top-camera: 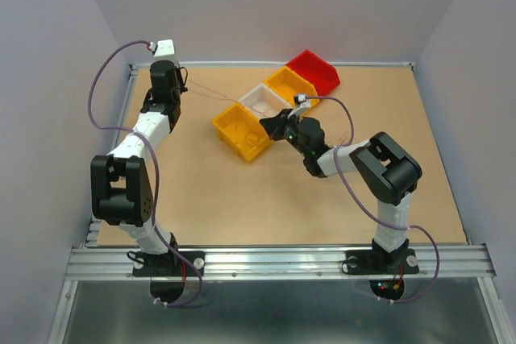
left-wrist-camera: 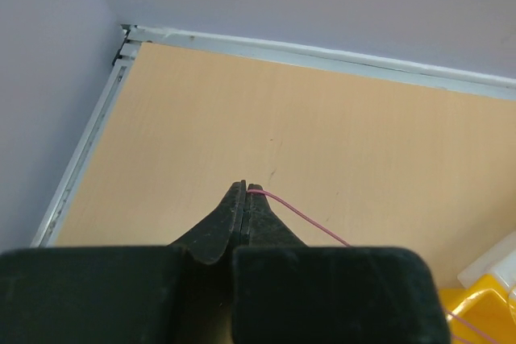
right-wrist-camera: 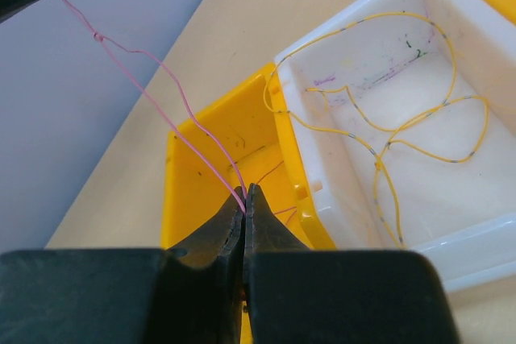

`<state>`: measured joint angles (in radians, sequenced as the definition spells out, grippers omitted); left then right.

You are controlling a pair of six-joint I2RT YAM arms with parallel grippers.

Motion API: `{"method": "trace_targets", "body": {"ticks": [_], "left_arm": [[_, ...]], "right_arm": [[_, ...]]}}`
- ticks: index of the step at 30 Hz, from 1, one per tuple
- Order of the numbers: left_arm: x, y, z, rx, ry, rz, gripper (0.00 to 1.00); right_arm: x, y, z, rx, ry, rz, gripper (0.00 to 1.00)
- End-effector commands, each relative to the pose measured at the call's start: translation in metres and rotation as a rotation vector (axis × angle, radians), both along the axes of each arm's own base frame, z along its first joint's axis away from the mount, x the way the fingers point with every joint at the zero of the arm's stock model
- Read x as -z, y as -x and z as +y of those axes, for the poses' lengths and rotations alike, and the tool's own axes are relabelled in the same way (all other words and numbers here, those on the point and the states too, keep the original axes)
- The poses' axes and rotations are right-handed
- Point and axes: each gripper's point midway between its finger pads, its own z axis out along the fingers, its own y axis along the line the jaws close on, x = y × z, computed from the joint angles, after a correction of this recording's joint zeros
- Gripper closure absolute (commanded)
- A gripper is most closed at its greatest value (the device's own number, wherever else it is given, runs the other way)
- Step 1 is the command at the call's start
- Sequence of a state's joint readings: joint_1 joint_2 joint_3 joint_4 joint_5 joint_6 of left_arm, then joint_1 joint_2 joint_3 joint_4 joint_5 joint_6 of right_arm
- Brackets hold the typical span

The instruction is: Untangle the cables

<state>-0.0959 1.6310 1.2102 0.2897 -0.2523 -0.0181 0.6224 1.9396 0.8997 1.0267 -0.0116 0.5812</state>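
1. Cables (right-wrist-camera: pixel 97 35) were mid-separation, by the look of it: one pink wire (right-wrist-camera: pixel 68 4) hung stretched in the air between the two arms, while a yellow wire (right-wrist-camera: pixel 377 165) lay apart in the white bin (right-wrist-camera: pixel 476 239).
2. The left gripper (left-wrist-camera: pixel 246 187), at about 10 o'clock on the table (left-wrist-camera: pixel 242 118) in the top view, had its jaws pressed together on one end of the pink wire, which left the tips toward 4 o'clock.
3. The right gripper (right-wrist-camera: pixel 246 195), near the table's centre above the yellow bin (right-wrist-camera: pixel 193 199), was likewise clamped on the pink wire, which climbed toward 11 o'clock in its own camera.
4. The pink wire was hair-thin and kinked. It ran as a double strand from the right gripper's tips up to a small twist, then as a single line to the left gripper. Loose pink loops showed inside the yellow bin below.
5. The yellow wire, flecked with dark bands, sprawled in wide crossing loops across the white bin's floor, with one loop over the wall at 9 o'clock.
6. The next move probably called for a gentle, steady pull apart to work the twist loose. Too hard a tug could tighten it into a knot.
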Motion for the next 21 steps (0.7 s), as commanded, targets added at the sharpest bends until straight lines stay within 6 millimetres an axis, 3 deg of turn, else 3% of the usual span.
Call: {"method": "trace_targets", "body": {"ticks": [1,5,7,8,13,15,16,17,21], "left_arm": [[-0.068,0.005,-0.012,0.095,-0.013,-0.177,1.00],[-0.069,0.007,0.000,0.014,-0.021,-0.176,1.00],[-0.072,0.007,-0.005,0.049,-0.038,-0.181,1.00],[-0.073,0.008,-0.010,0.080,-0.045,-0.185,1.00],[-0.065,0.021,-0.071,0.354,-0.230,-0.150,0.99],[-0.061,0.024,-0.084,0.374,-0.314,-0.125,0.99],[-0.061,0.026,-0.079,0.328,-0.396,-0.106,0.99],[-0.058,0.030,-0.095,0.354,-0.438,-0.099,0.99],[-0.039,0.042,-0.103,0.327,-0.622,-0.055,0.99]], "right_arm": [[-0.014,-0.006,-0.016,0.065,-0.047,-0.023,0.99],[-0.010,-0.008,-0.023,0.103,-0.068,0.003,0.99],[-0.009,-0.009,-0.026,0.120,-0.076,0.012,0.99],[-0.009,-0.009,-0.024,0.117,-0.081,0.017,0.99],[-0.007,-0.011,-0.015,0.074,-0.089,0.028,0.99],[-0.007,-0.012,-0.015,0.077,-0.087,0.030,1.00],[-0.005,-0.011,-0.016,0.082,-0.084,0.035,0.99],[-0.006,-0.011,-0.017,0.085,-0.080,0.033,0.99],[-0.006,-0.012,-0.019,0.096,-0.062,0.029,0.99]]}}
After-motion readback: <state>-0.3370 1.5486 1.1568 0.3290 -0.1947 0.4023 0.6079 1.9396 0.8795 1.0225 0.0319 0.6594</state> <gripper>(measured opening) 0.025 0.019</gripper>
